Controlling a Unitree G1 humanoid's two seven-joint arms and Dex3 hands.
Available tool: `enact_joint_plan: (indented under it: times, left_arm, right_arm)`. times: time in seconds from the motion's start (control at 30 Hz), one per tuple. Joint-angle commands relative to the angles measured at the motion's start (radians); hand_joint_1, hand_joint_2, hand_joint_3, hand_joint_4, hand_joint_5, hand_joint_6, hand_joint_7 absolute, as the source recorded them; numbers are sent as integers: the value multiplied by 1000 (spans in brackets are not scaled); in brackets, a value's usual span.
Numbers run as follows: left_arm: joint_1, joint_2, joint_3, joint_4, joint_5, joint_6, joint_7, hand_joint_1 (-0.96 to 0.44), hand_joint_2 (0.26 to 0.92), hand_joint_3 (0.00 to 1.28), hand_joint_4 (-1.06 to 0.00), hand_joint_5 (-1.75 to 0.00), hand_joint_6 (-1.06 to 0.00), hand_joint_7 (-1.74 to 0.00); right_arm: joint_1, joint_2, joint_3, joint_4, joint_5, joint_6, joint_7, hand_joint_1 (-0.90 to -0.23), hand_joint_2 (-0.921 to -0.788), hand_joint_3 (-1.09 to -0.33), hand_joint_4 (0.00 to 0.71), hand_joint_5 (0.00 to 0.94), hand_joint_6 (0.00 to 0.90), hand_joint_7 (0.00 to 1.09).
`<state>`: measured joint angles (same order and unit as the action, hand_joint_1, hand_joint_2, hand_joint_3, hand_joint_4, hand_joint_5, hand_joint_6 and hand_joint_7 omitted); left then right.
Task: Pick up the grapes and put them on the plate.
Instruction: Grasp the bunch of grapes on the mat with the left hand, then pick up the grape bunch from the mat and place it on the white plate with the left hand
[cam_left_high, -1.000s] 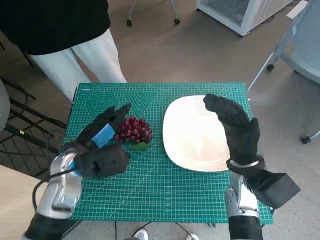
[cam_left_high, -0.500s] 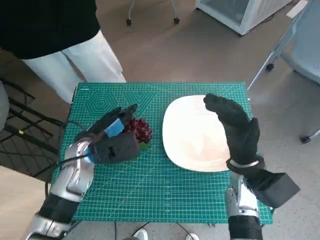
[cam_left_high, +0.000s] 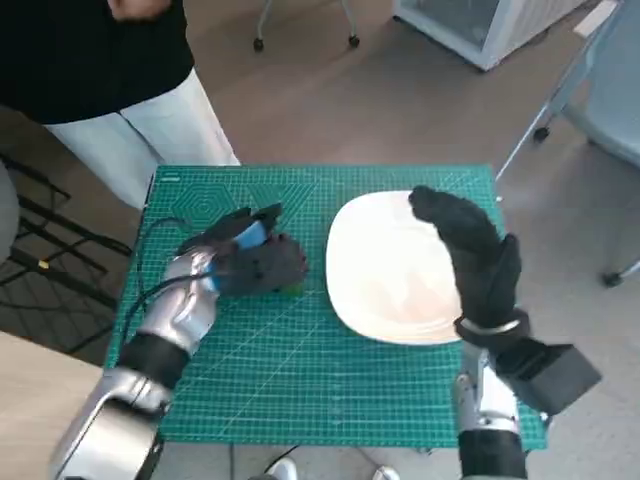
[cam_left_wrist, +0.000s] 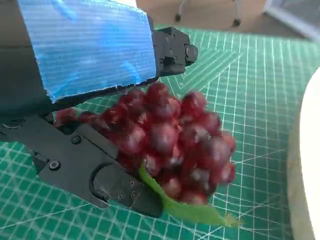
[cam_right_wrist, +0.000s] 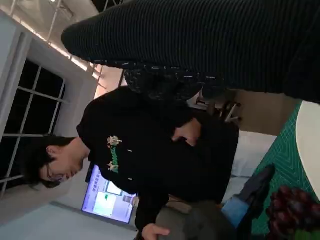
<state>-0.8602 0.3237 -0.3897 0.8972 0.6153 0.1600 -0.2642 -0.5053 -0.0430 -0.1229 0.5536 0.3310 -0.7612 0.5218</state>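
The grapes (cam_left_wrist: 175, 145) were a dark red bunch with a green leaf, lying on the desk (cam_left_high: 300, 390) beside the plate (cam_left_high: 385, 270). The left hand (cam_left_high: 255, 262) had its fingers (cam_left_wrist: 95, 170) open around them. The right hand (cam_left_high: 470, 250) hung over the plate, fingers spread.

floor (cam_left_high: 330, 90): brown | window (cam_right_wrist: 35, 95): dark panes | person (cam_left_high: 110, 70): black top, beside green mat (cam_left_high: 300, 370)
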Motion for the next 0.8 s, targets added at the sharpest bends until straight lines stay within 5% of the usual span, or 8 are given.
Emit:
enact_joint_plan:
  times: [0.03, 0.8]
  left_arm:
    - [-46, -22, -20, 98, -3, -38, 16, -372, 728, 9, 1, 1, -120, -4]
    - [-90, -53, -38, 288, -26, -111, 27, -308, 739, 6, 1, 1, -208, -28]
  right_arm:
    - [15, -6, -6, 2, 5, 18, 2, -662, -921, -736, 402, 10, 8, 548]
    - [3, -3, -13, 16, 7, 17, -1, -671, -921, -739, 408, 11, 8, 544]
